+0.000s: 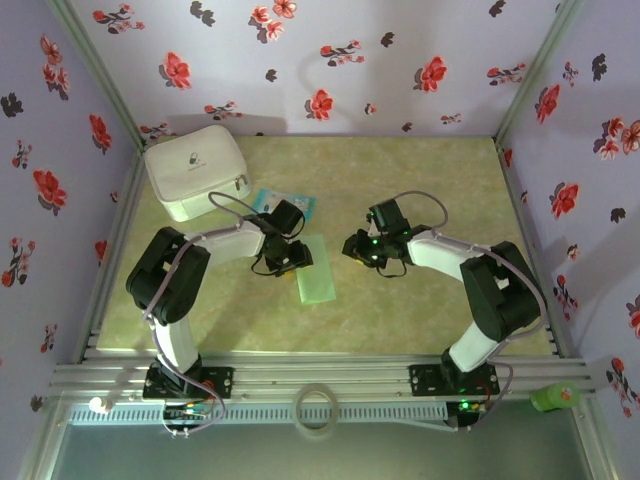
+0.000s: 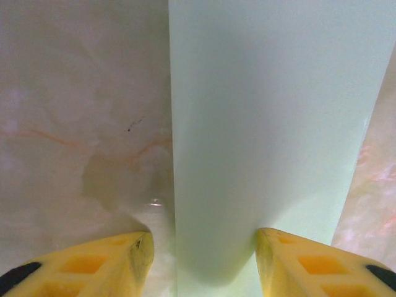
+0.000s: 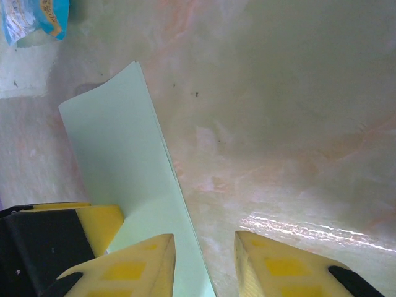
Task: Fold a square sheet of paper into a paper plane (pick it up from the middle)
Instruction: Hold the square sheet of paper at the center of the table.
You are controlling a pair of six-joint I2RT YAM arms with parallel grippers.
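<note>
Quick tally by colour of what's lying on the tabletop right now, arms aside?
White: 1, the pouch
Blue and white: 1, the packet
Pale green: 1, the folded paper
Total: 3

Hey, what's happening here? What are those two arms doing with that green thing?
Two robot arms are partway through a paper-folding job. The square sheet of paper, already folded into a narrow strip, lies on the table. The left gripper is low over it, open, one finger over the paper, the other just off its edge. The right gripper, also open, sits by the strip's edge, holding nothing.
</note>
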